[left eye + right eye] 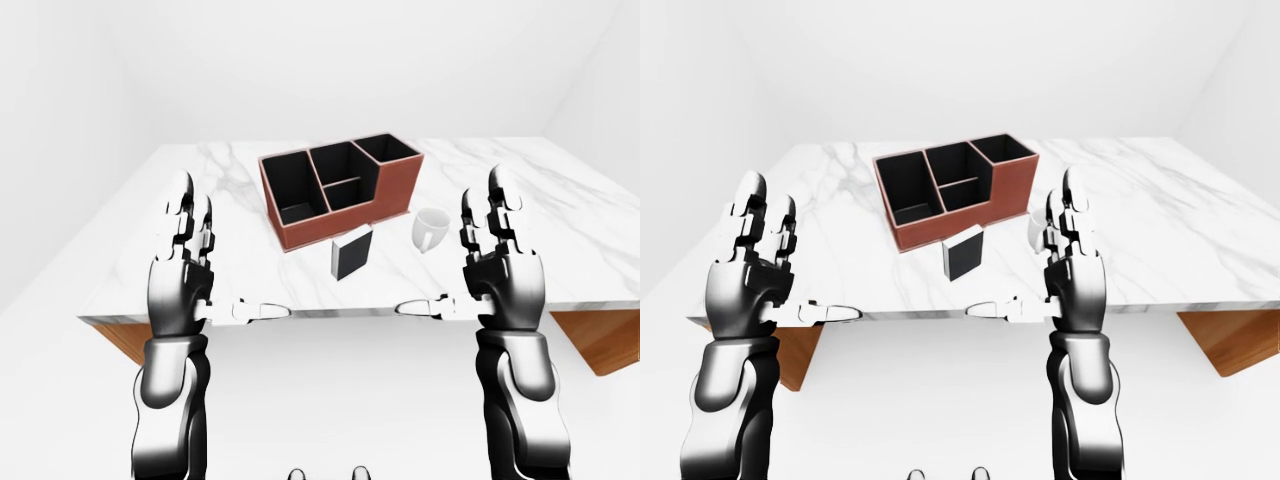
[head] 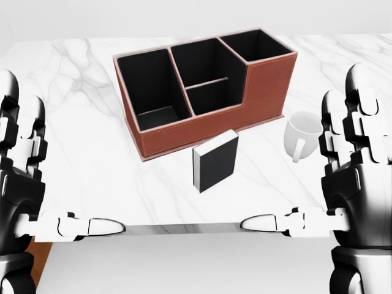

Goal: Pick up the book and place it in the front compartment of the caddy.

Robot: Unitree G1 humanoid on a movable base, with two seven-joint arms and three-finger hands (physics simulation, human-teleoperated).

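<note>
We see the marble table (image 2: pixel 73 153) bearing the brown caddy (image 2: pixel 208 125), our left hand (image 1: pixel 180 270) and right hand (image 1: pixel 505 265) both raised with fingers spread (holding nothing), then the white mug (image 2: pixel 301 135) and the black book (image 2: pixel 215 161) upright just below the caddy.

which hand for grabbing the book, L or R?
Right, marginally. Both hands are open and raised at the table's near edge, but in the head view the book stands nearer the right hand than the left hand. The mug crowds that side, though.
</note>
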